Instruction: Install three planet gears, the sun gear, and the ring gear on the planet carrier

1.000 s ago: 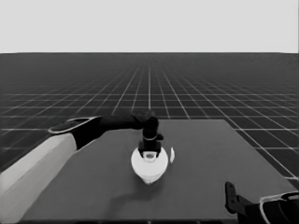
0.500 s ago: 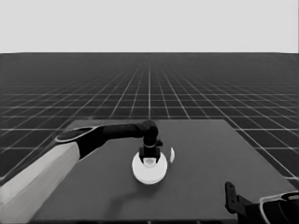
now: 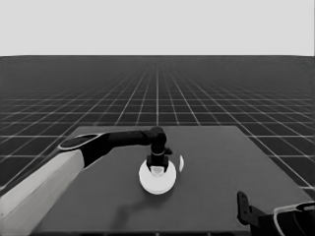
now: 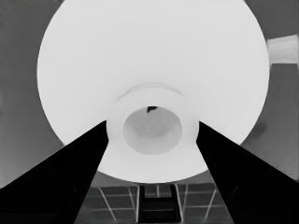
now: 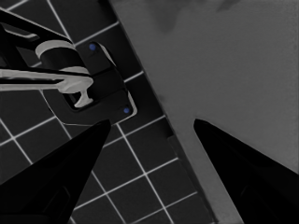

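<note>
The left gripper point(image 3: 157, 168) stands directly over the larger round part point(image 3: 157, 178) at mid-table, fingers spread either side of its raised hub, apparently gripping it.

1. We find the larger round part point(image 3: 157, 178) near the middle of the desk point(image 3: 221, 162), a little toward the near edge.
2. We see the left gripper point(image 3: 157, 168) over its centre, one of the fingers point(image 4: 70, 172) on each side of the raised hub.
3. We see a thin white piece point(image 3: 181, 163) just right of it.
4. We place the right gripper point(image 3: 242, 206) at the desk's near right corner.
</note>
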